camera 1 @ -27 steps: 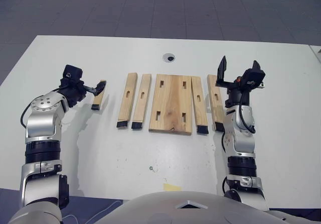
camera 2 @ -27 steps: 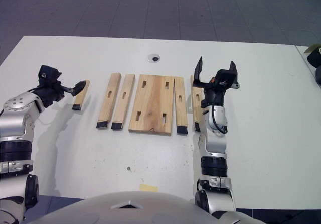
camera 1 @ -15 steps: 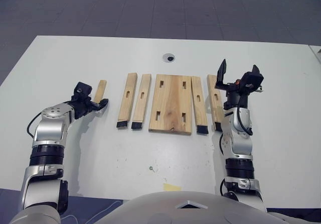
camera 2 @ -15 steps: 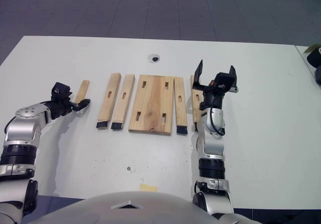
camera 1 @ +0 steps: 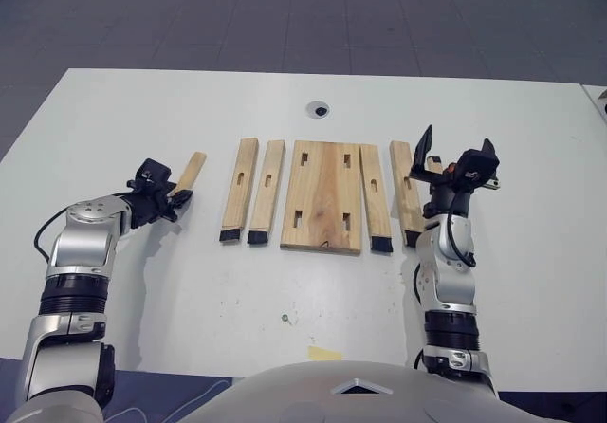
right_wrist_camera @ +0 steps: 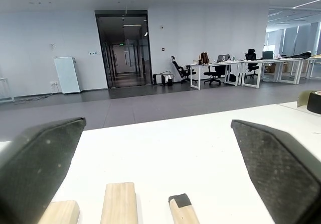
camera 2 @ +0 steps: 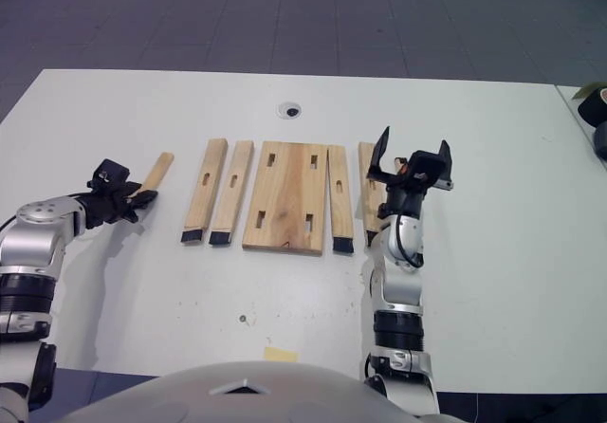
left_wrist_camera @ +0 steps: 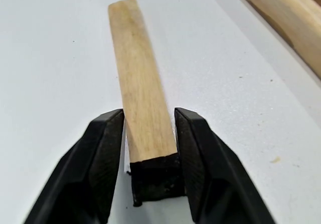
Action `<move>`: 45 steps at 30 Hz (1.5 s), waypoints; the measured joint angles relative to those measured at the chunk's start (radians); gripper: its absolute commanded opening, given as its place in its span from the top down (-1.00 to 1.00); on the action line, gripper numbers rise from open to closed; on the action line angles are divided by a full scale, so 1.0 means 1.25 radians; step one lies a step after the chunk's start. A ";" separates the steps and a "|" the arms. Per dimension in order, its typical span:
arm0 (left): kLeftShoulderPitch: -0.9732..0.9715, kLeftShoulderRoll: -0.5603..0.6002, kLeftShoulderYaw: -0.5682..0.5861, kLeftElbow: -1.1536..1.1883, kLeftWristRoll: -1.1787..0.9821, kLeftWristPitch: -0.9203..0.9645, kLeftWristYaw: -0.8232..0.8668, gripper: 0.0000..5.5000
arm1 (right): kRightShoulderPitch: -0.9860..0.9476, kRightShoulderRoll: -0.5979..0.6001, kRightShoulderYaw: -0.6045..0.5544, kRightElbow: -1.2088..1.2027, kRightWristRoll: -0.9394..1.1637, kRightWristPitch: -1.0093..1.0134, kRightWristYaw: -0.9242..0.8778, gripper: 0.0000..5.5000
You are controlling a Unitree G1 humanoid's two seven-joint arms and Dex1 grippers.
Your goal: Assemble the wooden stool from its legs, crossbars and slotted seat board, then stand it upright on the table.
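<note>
— Where is the crossbar [camera 1: 190,171] kept?
— It is laid flat on the counter [camera 1: 285,285], left of the other parts. Its black-tipped end is pinched by the left fingers [left_wrist_camera: 103,153].
— And the rest?
— The seat board [camera 1: 324,195] is flanked by two legs [camera 1: 240,188] on each side. The right fingers [right_wrist_camera: 276,158] are held spread, raised near the rightmost leg [camera 1: 406,191].
</note>
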 measured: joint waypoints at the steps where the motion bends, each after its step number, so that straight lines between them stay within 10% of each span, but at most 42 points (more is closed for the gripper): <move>1: 0.000 0.000 -0.001 -0.001 0.000 0.000 0.000 0.52 | 0.001 0.000 0.000 -0.001 0.000 0.002 0.000 -0.96; 12: -0.114 -0.091 0.124 -0.115 0.019 -0.226 0.258 0.52 | -0.087 -0.233 -0.206 -0.022 -0.012 0.082 -0.037 -0.96; 23: -0.184 -0.202 -0.120 -0.345 0.035 -0.440 0.128 0.52 | -0.197 -0.109 0.090 -0.306 0.576 0.363 0.376 -0.96; 30: -0.170 -0.221 -0.189 -0.405 0.049 -0.472 0.066 0.52 | -0.151 -0.070 0.088 -0.281 0.693 0.447 0.385 -0.96; 45: -0.136 -0.225 -0.229 -0.429 0.062 -0.450 0.015 0.52 | -0.130 -0.054 0.045 -0.359 0.847 0.470 0.388 -0.13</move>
